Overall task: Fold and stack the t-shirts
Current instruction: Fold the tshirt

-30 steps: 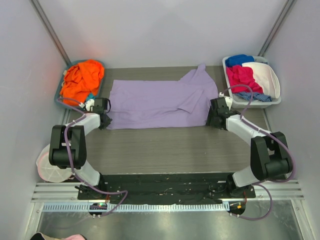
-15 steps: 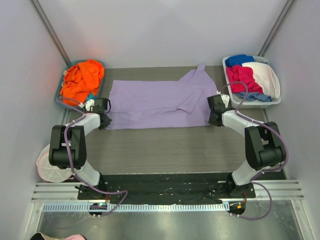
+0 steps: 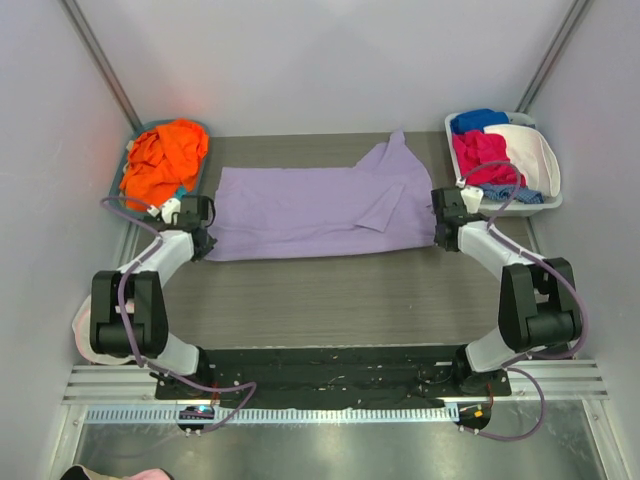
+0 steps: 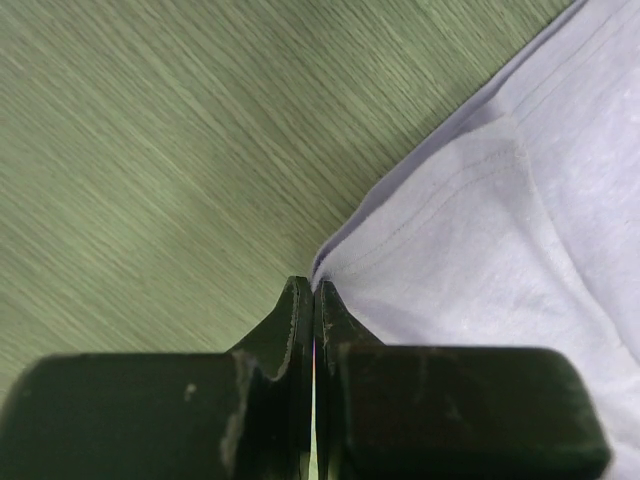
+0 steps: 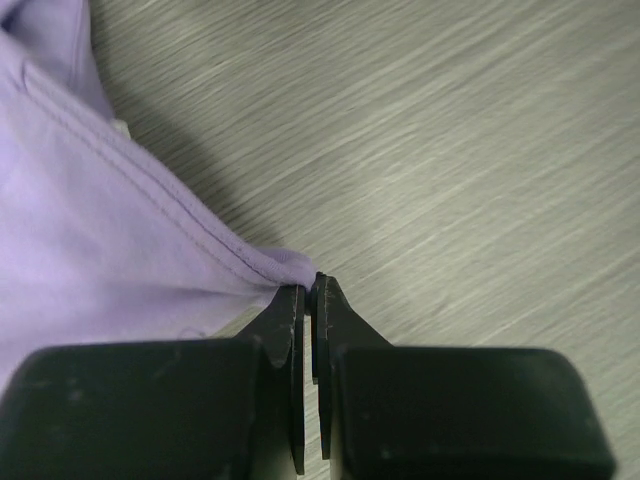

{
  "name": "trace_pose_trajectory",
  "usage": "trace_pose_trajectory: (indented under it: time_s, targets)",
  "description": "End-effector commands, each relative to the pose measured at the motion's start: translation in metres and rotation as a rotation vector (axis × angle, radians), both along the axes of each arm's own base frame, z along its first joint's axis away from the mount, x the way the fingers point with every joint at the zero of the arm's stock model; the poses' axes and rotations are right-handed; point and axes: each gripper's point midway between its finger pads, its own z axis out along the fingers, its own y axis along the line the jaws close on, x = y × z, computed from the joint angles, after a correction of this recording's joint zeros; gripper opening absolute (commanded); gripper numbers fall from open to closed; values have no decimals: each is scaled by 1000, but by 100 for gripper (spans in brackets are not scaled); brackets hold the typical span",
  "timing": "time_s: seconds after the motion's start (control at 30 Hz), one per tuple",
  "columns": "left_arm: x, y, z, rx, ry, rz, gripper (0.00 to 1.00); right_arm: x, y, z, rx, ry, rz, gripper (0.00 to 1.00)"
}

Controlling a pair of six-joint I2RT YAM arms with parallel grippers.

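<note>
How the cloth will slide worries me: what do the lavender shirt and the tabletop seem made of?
Lavender shirt: soft, matte knit cloth, probably cotton jersey; it lies limp in folds, and the wrist views show a stitched hem. Tabletop: grey wood-grain surface with fine streaks and a dull finish, likely laminate, though real wood cannot be ruled out.

A large lavender t-shirt (image 3: 310,210) lies spread flat across the far half of the bench, its length running left to right. A sleeve is folded over its right part, and a point of cloth reaches toward the far edge. Its near corners are pinched in the left gripper (image 4: 313,292) and the right gripper (image 5: 308,290). A crumpled orange t-shirt (image 3: 162,155) is heaped at the far-left corner, with a scrap of teal t-shirt (image 3: 181,193) at its near edge.
</note>
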Motion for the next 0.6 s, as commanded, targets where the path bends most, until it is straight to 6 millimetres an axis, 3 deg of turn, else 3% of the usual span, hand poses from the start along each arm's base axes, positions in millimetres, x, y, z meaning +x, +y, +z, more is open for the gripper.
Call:
trace_pose_trajectory:
  time_s: [0.0,0.27,0.57]
  targets:
    - [-12,17,12,60,9,42,0,-9,-33,24,-75,-52,-131,1]
    - [-24,26,11,65,27,67,0,-20,-35,16,-76,6,-134,1]
    - [-43,30,5,76,56,103,0,-47,-27,13,-2,-3,-150,1]
